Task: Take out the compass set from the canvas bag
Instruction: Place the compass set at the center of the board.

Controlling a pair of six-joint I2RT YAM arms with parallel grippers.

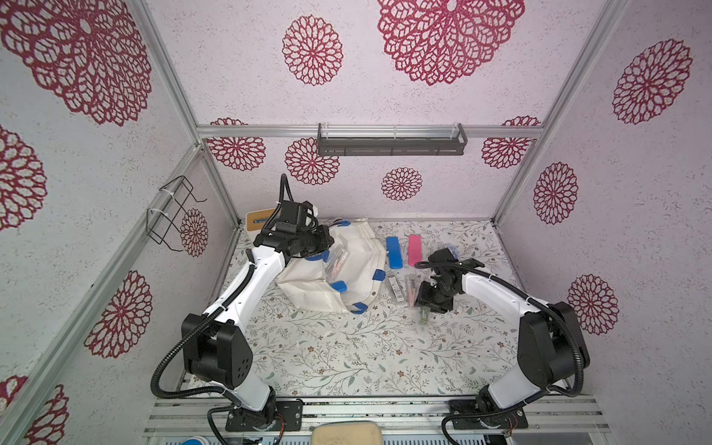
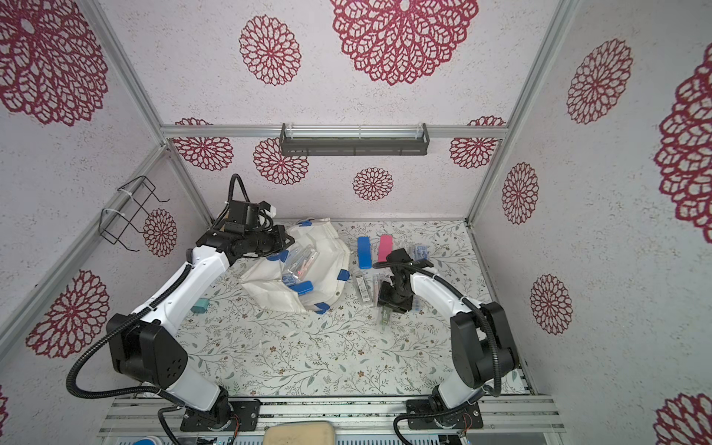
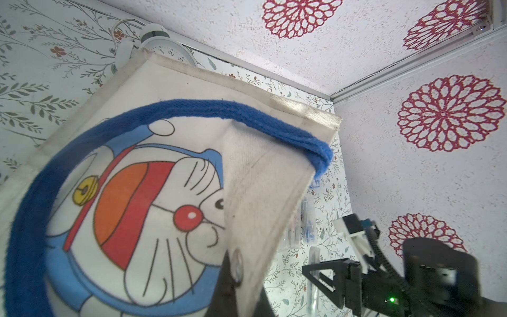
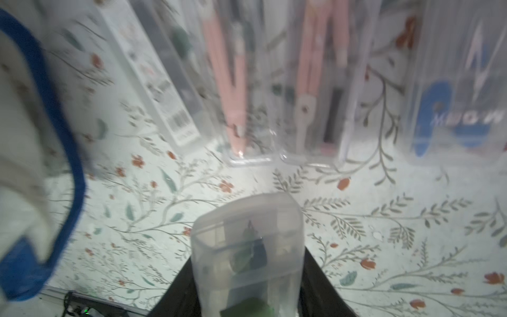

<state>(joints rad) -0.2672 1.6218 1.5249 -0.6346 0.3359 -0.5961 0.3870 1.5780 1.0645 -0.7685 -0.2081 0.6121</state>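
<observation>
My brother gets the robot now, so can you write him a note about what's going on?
Left gripper: shut on the rim of the canvas bag.
Right gripper: shut on a clear compass case, beside the bag.
Done: other cases lie on the table.
Left: put this case down; another clear case shows in the bag's opening.

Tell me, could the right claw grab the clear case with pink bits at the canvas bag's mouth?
Probably not yet: the right claw is shut on a green-filled case. Otherwise the way looks free; the canvas bag gapes open and the pink-filled case lies exposed.
</observation>
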